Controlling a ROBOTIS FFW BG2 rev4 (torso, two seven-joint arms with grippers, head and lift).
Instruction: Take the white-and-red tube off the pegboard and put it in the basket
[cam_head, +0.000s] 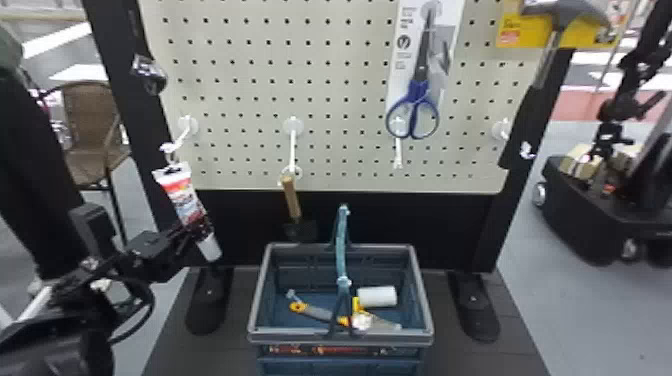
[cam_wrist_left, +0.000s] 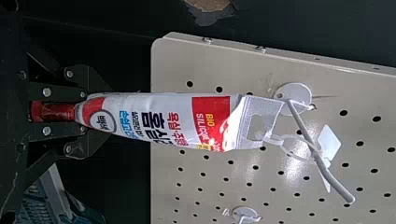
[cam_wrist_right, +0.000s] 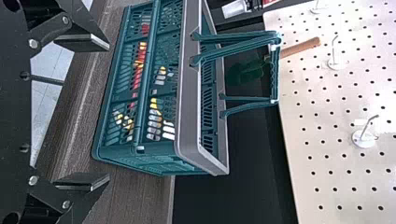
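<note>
In the head view, my left gripper (cam_head: 192, 230) is at the lower part of the white-and-red tube (cam_head: 182, 196), which hangs by its tie from the far-left hook (cam_head: 184, 134) of the pegboard (cam_head: 330, 100). The left wrist view has the left gripper (cam_wrist_left: 95, 111) shut on the cap end of the tube (cam_wrist_left: 168, 119), its tie still looped over the hook (cam_wrist_left: 322, 170). The basket (cam_head: 256, 300) stands below the board, to the right of the tube. Fingers spread wide and nothing between them, my right gripper (cam_wrist_right: 109, 112) is beside the basket (cam_wrist_right: 187, 88).
A wooden-handled trowel (cam_head: 291, 197) hangs above and behind the basket's left part. Scissors (cam_head: 414, 112) and a hammer (cam_head: 555, 30) hang farther right. The basket's handle (cam_head: 342, 245) stands upright; tools and a white roll (cam_head: 377, 296) lie inside. A black post (cam_head: 135, 125) flanks the board.
</note>
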